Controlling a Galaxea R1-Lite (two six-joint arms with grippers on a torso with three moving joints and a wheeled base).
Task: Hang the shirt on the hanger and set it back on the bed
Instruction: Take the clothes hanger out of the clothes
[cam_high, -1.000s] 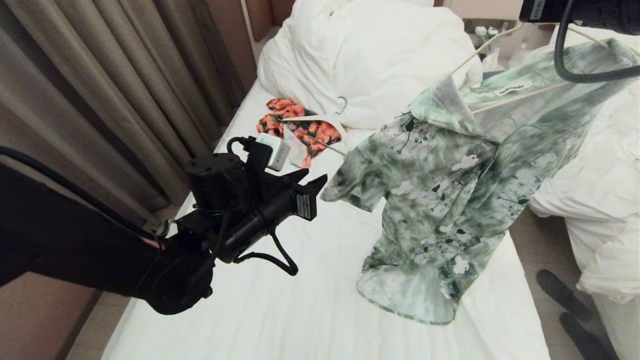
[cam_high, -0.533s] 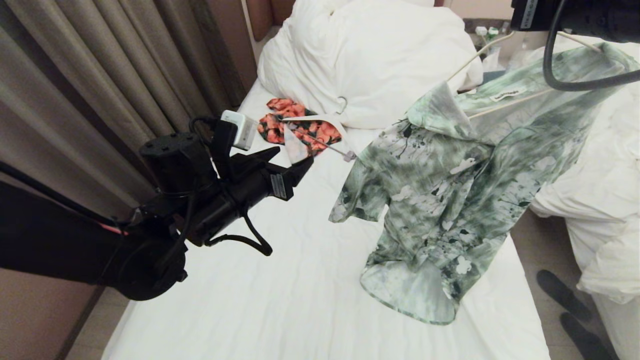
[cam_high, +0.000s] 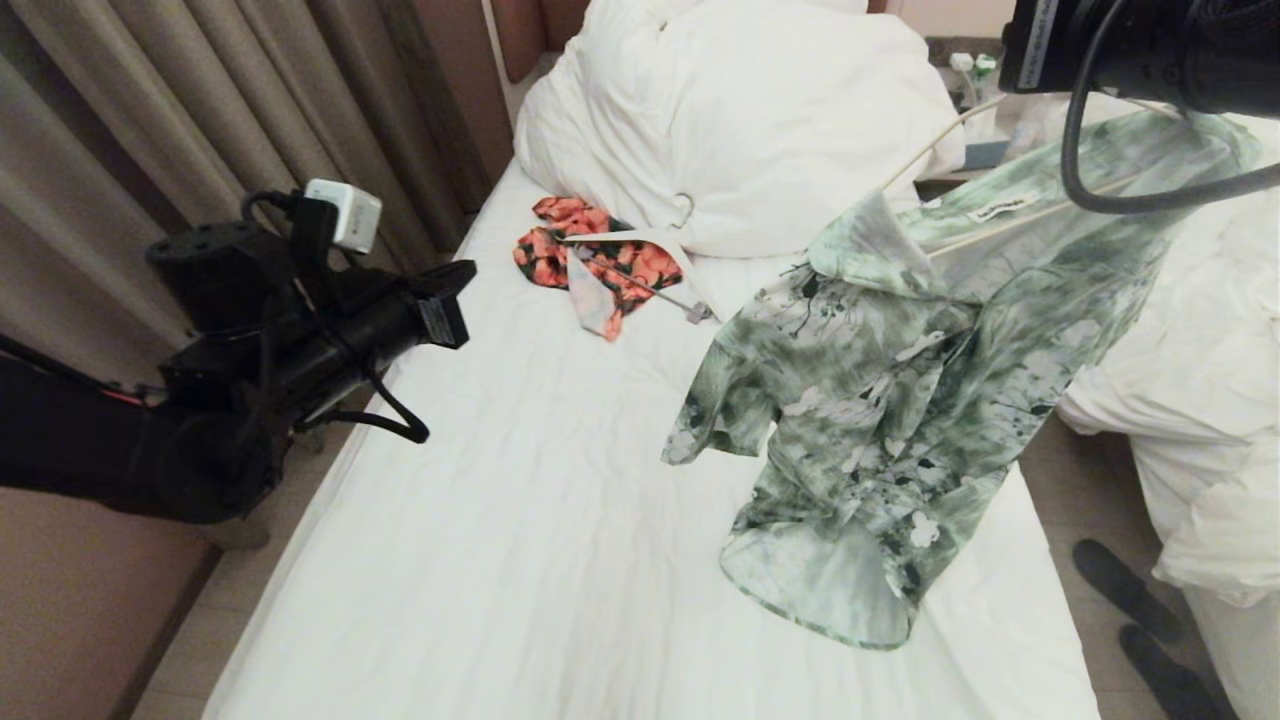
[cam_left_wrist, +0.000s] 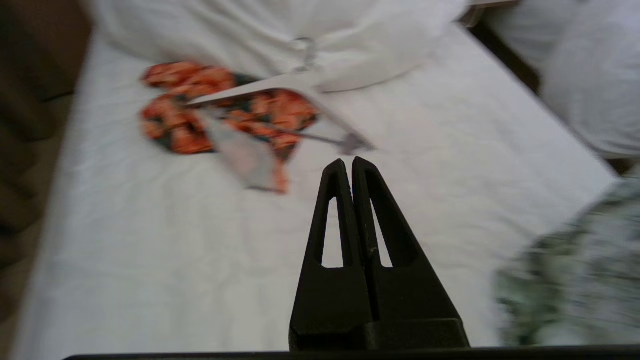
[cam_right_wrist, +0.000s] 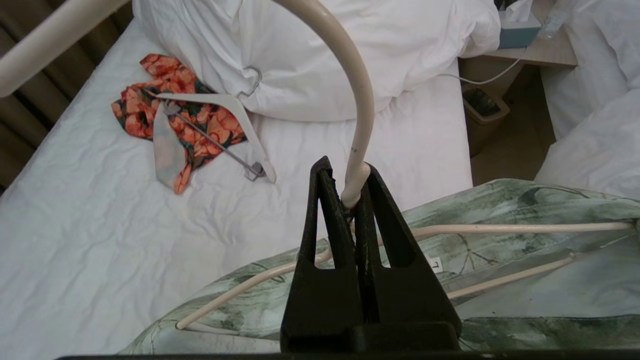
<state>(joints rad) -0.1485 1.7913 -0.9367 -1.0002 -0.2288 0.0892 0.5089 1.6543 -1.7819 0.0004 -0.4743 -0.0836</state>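
- Right gripper (cam_right_wrist: 350, 192) is up high at the right, fingers pinched tight on the neck of the hanger (cam_right_wrist: 360, 125), just below where the cream hook curves over.
- The hanger's thin arms run inside the shirt's shoulders, one tip poking out near the collar.
- The shirt (cam_high: 900, 400), green and white with flowers, is hanging from that hanger, tilted, its hem and one sleeve draping down onto the sheet of the bed (cam_high: 520, 520).
- Left gripper (cam_left_wrist: 348, 165) is over at the left edge of the bed, well apart from the shirt, fingers pressed together and holding nothing.
- It points toward the orange-red floral garment (cam_high: 590, 260), which lies flat on the sheet with a flat white hanger (cam_high: 640, 250) on top.
- Behind that, the bunched white duvet (cam_high: 740, 120) piles up at the head of the bed.
- Curtains (cam_high: 200, 130) hang along the left side; a second white bed (cam_high: 1200, 380) sits at the right, dark slippers (cam_high: 1130, 600) on the floor beside it.
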